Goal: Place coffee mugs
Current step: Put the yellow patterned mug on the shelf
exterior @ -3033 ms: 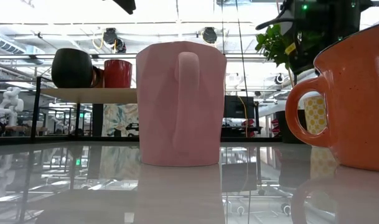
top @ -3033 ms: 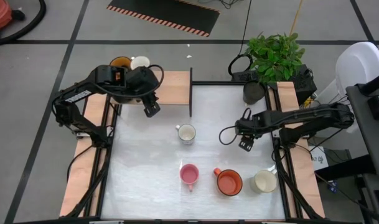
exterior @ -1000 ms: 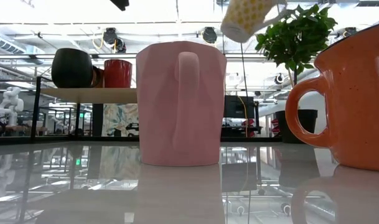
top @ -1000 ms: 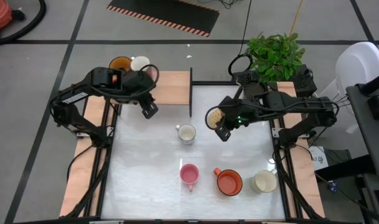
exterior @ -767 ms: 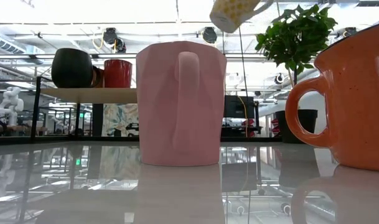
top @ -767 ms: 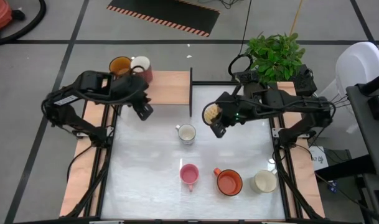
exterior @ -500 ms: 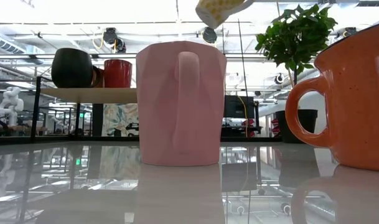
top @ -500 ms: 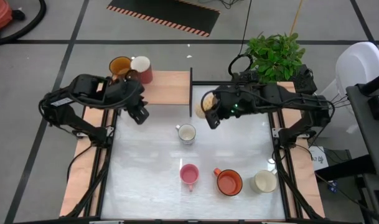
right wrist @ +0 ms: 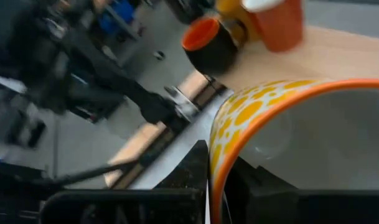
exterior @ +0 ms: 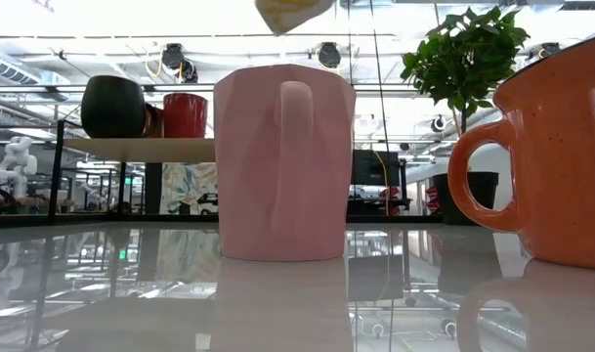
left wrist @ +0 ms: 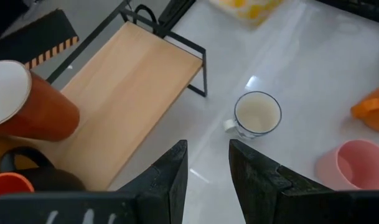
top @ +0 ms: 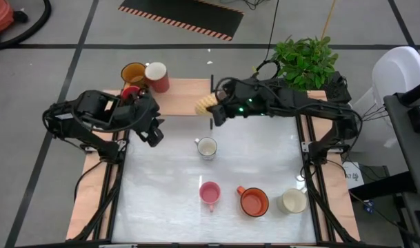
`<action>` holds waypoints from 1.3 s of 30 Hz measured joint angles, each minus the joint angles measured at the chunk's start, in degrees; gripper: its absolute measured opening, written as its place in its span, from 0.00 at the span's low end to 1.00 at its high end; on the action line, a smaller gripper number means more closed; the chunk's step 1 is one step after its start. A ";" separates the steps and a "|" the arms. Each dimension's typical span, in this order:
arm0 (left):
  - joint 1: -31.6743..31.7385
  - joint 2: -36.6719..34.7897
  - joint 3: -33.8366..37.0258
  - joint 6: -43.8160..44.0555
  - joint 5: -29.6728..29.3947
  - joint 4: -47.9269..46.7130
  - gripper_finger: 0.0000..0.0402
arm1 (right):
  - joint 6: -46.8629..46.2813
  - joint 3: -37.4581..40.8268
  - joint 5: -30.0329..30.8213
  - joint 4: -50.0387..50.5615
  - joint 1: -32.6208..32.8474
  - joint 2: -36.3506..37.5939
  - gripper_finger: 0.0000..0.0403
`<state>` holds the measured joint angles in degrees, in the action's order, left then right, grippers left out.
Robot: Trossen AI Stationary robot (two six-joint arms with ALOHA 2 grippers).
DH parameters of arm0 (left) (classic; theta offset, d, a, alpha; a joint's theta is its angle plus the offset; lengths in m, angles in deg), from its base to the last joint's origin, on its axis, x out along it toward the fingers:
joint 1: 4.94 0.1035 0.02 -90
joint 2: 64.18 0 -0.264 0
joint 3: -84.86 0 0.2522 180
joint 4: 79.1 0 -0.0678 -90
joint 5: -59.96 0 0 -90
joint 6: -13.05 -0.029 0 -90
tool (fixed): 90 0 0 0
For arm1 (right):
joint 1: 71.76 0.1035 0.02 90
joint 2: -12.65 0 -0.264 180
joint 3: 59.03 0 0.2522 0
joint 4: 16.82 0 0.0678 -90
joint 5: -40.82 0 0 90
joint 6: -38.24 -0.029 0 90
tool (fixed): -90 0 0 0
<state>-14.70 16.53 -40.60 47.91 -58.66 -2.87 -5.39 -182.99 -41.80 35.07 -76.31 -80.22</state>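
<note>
My right gripper (top: 218, 111) is shut on a yellow-patterned mug (top: 205, 105), held in the air over the right end of the wooden shelf (top: 182, 96); the low view shows only the mug's bottom (exterior: 292, 14). My left gripper (top: 154, 133) hangs open at the table's far left with nothing between its fingers. A white mug (top: 206, 147), a pink mug (top: 210, 193), an orange mug (top: 253, 201) and a cream mug (top: 292, 201) stand upright on the white tabletop. A red mug (top: 156, 76) and an amber mug (top: 133, 72) stand at the shelf's far left. My right gripper pinches the yellow-patterned mug's rim (right wrist: 215, 163), one finger (right wrist: 192, 168) outside the wall and the other inside the mug. The fingers come from the table's right, slanting slightly down. The mug is lifted clear and tilted, its mouth toward the gripper.
A dark pot with an orange inside (top: 130, 93) sits on the shelf by the red mug. A thin black upright divider (top: 211, 103) stands at the shelf's right end. A potted plant (top: 305, 62) is at the far right. Bare tabletop lies at the near left.
My right gripper has carried the yellow-patterned mug toward the table's far-left, from right of the white mug to over the shelf's right end, rising a lot and turning nearer to level. My left gripper has drawn back from the shelf toward the near-left, still open.
</note>
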 joint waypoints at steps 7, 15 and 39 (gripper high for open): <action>-2.00 -0.20 0.00 1.20 0.01 0.00 0.30 | -0.43 -0.10 -3.60 -10.58 -2.80 -4.07 0.03; -2.38 -0.20 0.00 0.14 -0.99 0.00 0.30 | 3.38 -15.08 -4.65 -4.50 -5.79 -11.71 0.03; -2.12 -2.10 -0.02 -0.81 -2.87 0.02 0.30 | 11.45 -22.44 -7.68 -1.95 -17.11 -24.14 0.03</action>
<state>-16.82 14.43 -40.63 47.10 -61.53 -2.86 6.07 -205.42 -49.48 33.12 -93.42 -104.36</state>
